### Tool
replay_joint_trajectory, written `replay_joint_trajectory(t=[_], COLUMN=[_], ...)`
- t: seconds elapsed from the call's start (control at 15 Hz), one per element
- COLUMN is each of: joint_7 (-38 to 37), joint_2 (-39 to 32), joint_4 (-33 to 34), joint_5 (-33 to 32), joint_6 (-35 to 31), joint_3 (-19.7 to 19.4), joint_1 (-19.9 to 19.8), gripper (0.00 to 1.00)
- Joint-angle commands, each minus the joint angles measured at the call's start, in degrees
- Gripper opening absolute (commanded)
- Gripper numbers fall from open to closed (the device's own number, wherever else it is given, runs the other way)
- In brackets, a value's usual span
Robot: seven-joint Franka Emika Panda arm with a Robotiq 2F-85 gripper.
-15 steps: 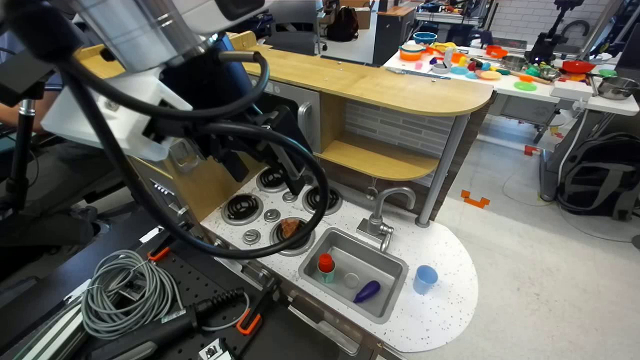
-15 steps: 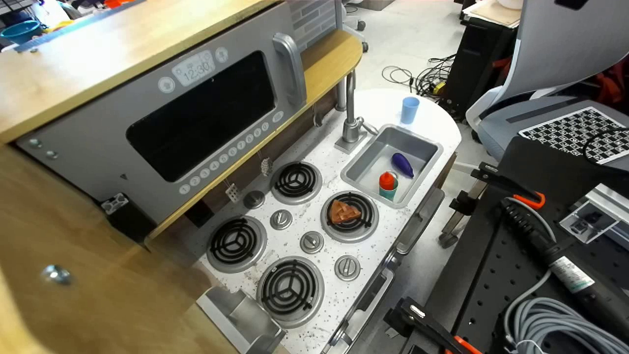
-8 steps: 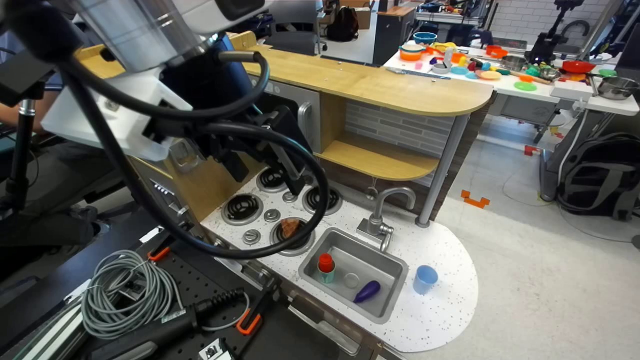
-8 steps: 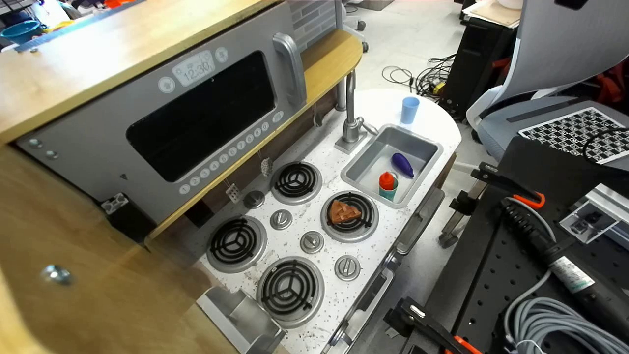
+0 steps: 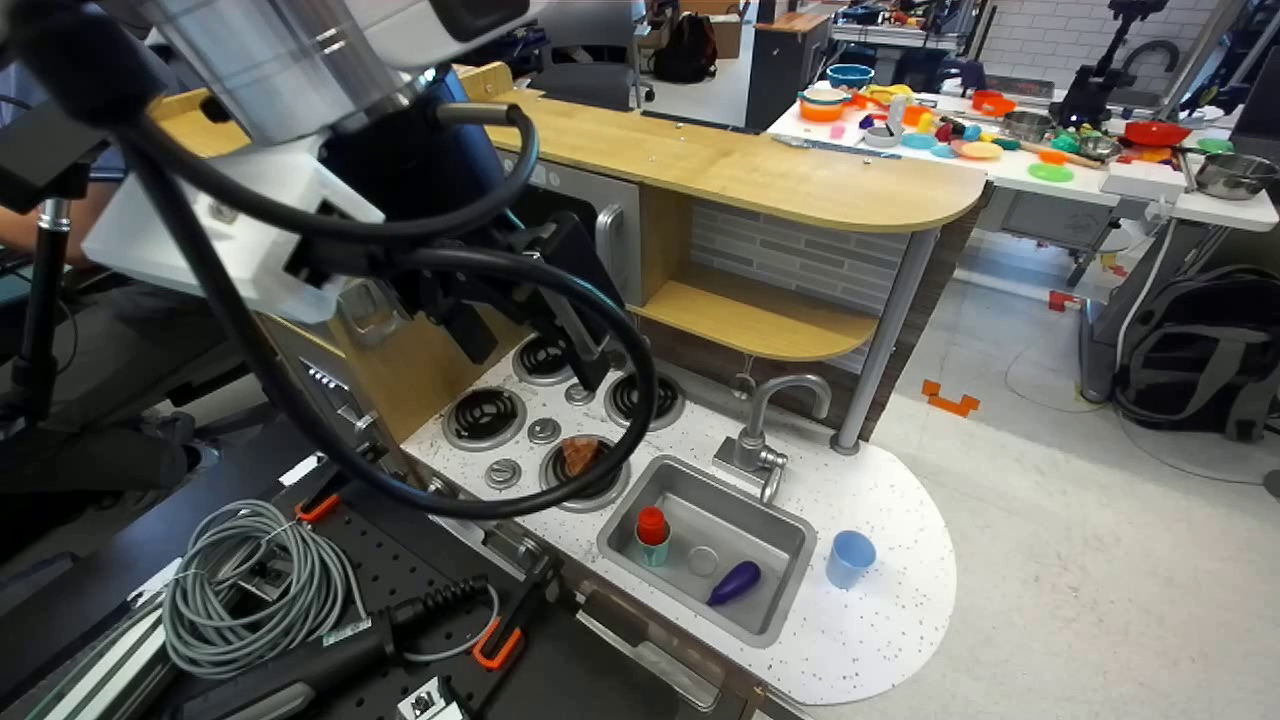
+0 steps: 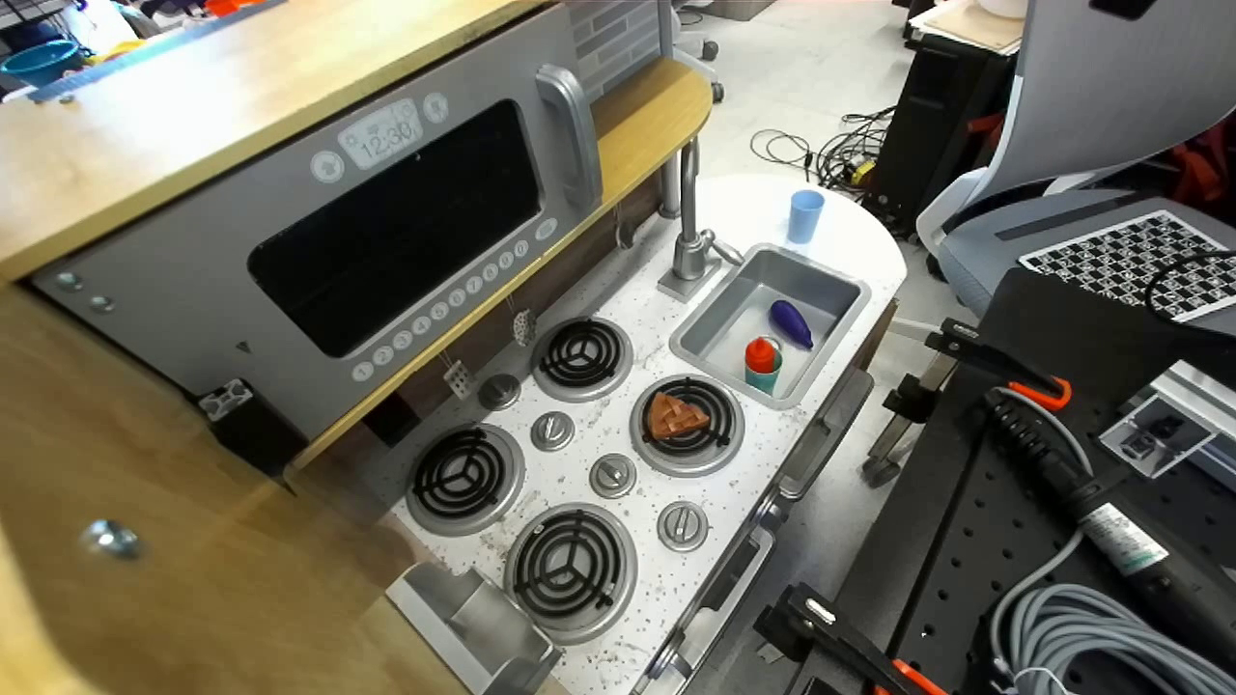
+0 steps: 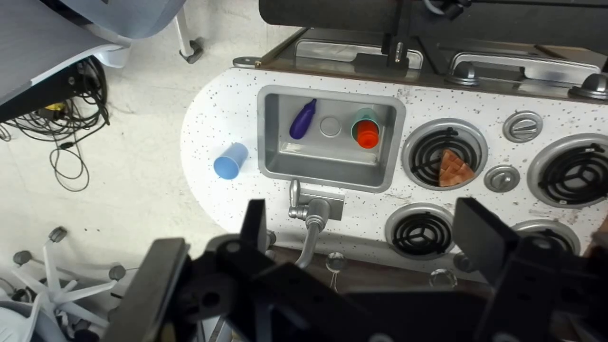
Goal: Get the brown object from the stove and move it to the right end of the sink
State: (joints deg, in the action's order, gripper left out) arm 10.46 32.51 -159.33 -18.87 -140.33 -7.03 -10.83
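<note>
The brown object, a reddish-brown wedge like a lattice pie slice, lies on a burner beside the sink in both exterior views (image 5: pixel 579 455) (image 6: pixel 677 416) and in the wrist view (image 7: pixel 454 169). The stove (image 6: pixel 608 415) is a white speckled panel with several dark burners. The sink (image 5: pixel 740 535) is a grey basin, also seen in the wrist view (image 7: pixel 327 166). My gripper (image 7: pixel 363 213) is open and empty, high above the counter and apart from the brown object. It also shows in an exterior view (image 5: pixel 535 355), partly behind a black cable loop.
A purple eggplant (image 7: pixel 303 119) and a teal cup (image 7: pixel 365 116) with a red piece (image 7: pixel 367 134) are in the sink. A blue cup (image 7: pixel 231 161) stands on the counter's rounded end. A faucet (image 7: pixel 317 211) rises behind the sink. A wooden shelf (image 5: pixel 760 315) overhangs the back.
</note>
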Motion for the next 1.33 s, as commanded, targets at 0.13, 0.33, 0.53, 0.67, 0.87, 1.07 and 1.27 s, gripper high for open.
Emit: replay_joint_trajectory(t=[0.13,0.33,0.53,0.67,0.87,1.07,1.27], joint_7=[2.3,4.7,14.3,21.3,32.0,45.0,53.9], joint_2=[-7.9,-17.0,-28.2,-32.8,-37.9,-47.9,-58.0], joint_4=[0.2,0.6,1.7,2.8,7.3,14.5,21.5], joint_5=[2.3,7.9,20.9,30.4,44.7,58.7,66.2], joint_6=[-3.4,-9.4,-16.7,-18.4,-14.3,-14.5,-14.5], joint_3=[-2.5,-5.7,-9.2,-17.0,-13.0,-7.5,-3.3], joint_1=[1.2,3.4,8.5,18.9,19.6,17.8,15.1], gripper=[1.0,1.0,1.0,1.0,1.0,1.0,1.0])
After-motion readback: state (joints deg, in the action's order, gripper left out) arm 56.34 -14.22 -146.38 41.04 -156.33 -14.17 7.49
